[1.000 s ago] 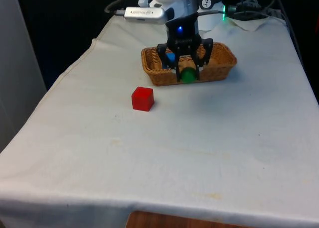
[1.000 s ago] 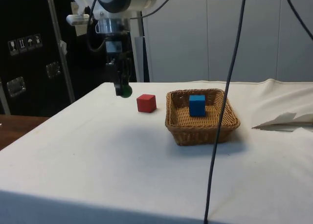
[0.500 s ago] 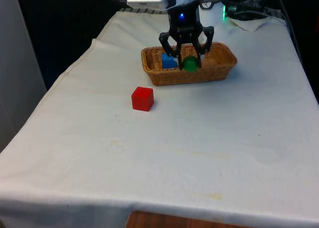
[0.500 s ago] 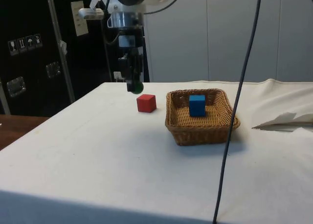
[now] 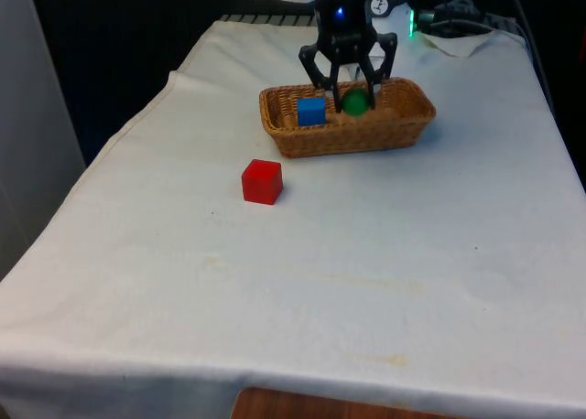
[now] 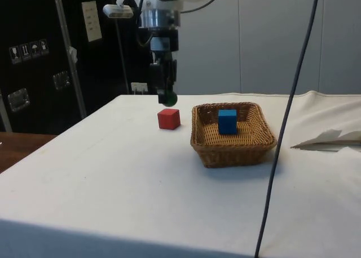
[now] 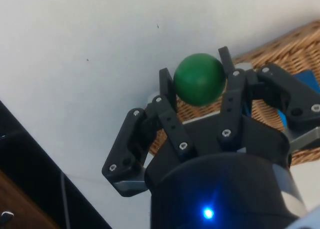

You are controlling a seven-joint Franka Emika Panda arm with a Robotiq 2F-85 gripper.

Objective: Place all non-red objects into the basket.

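My gripper (image 5: 352, 101) is shut on a green ball (image 5: 354, 102), held in the air. In the front view the ball overlaps the wicker basket (image 5: 403, 126). From the side, the ball (image 6: 168, 98) hangs above the red cube (image 6: 168, 119), short of the basket (image 6: 234, 148). A blue cube (image 5: 311, 111) lies inside the basket, also seen as the blue cube (image 6: 227, 121) from the side. The red cube (image 5: 262, 181) sits on the cloth, nearer than the basket and toward the front view's left. The wrist view has the ball (image 7: 199, 79) between my fingers, with the basket's rim (image 7: 285, 39) just beyond.
White cloth covers the whole table. Crumpled white cloth and cables (image 5: 458, 26) lie at the far end on the front view's right. A dark cable (image 6: 287, 111) hangs down in front of the side camera.
My gripper has risen and moved toward the basket, away from the front camera, carrying the green ball. The red and blue cubes have stayed put.
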